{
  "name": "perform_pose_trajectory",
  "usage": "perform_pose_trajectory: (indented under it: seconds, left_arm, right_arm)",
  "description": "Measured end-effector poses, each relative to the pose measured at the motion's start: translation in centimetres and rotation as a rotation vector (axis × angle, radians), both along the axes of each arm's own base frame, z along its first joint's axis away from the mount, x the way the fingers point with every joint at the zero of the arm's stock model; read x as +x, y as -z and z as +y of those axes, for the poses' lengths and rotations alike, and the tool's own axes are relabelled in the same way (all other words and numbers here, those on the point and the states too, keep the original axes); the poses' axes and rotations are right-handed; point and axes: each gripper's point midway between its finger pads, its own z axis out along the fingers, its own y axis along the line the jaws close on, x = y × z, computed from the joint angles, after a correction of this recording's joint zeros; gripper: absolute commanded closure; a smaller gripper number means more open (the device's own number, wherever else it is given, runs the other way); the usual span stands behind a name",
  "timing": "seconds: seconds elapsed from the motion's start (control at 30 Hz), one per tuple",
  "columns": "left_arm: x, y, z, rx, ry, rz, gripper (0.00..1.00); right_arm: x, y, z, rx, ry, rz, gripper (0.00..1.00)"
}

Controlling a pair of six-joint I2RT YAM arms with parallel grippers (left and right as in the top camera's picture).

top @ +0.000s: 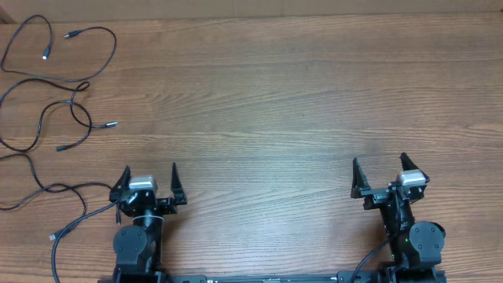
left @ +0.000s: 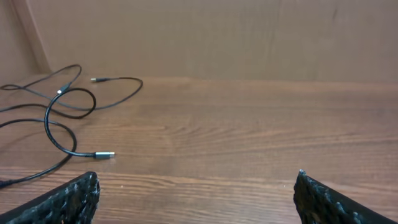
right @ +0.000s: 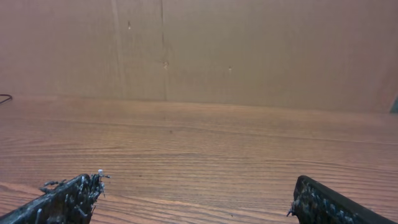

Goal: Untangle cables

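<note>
Lying in loose loops over the far-left part of the brown wood-grain table point(top: 275, 94), the thin black cables point(top: 78, 85) with small plug tips cross one another in places, and one strand trails down the left side to close beside the left arm. The black two-finger left gripper point(top: 149, 169) sits near the table's near edge, its fingers spread wide and closed on nothing; a silver-tipped plug point(left: 102, 154) lies ahead and to its left. The black right gripper point(top: 379, 159) sits well apart from the cables, its fingers likewise spread wide
</note>
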Motion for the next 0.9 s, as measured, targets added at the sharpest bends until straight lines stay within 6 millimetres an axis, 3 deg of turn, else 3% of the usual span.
perform_pose_trajectory:
  seconds: [0.9]
  left_arm:
    - [0.04,0.24,0.00,0.011,0.001,0.011,0.00]
  right_arm:
    - [0.00,0.00,0.00,0.000,0.000,0.000,0.00]
